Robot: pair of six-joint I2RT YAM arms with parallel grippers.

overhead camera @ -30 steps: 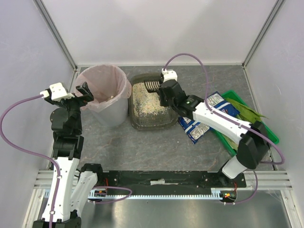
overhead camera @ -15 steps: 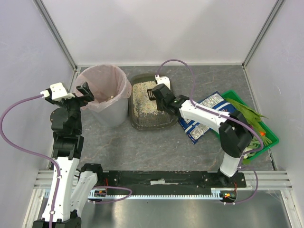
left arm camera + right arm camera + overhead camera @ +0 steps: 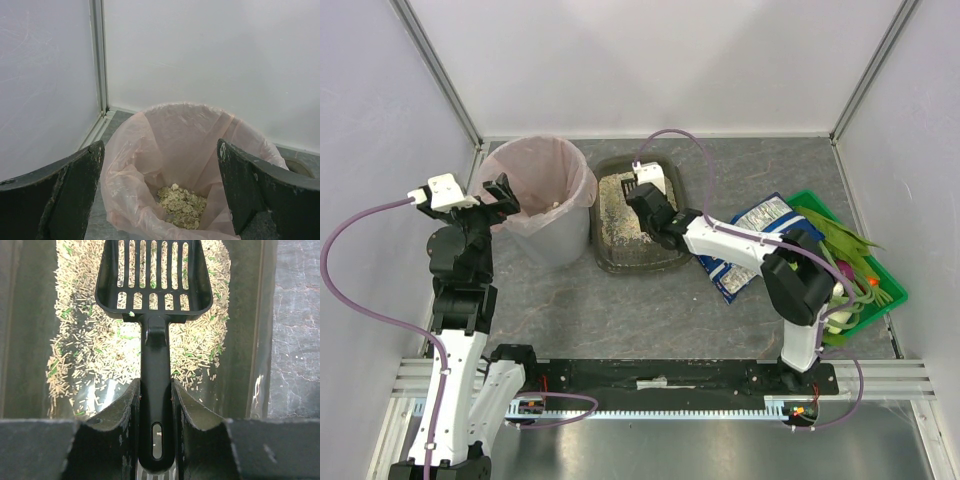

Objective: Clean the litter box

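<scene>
Litter box point(image 3: 640, 266) sits at the upper centre of the overhead view, on the grey surface point(image 3: 620, 310), just right of the pink-lined bin point(image 3: 552, 240). Pale granules point(image 3: 100, 355) cover most of its floor, with bare dark plastic showing toward the lower left of the right wrist view. The right jaws are clenched on the handle of a black slotted scoop point(image 3: 154, 277), whose head lies over the granules in the upper middle of that view. The left jaws stand spread wide, grasping nothing, by the bin's left rim at the upper left of the overhead view. Beige clumps point(image 3: 182, 206) lie at the bin's bottom.
</scene>
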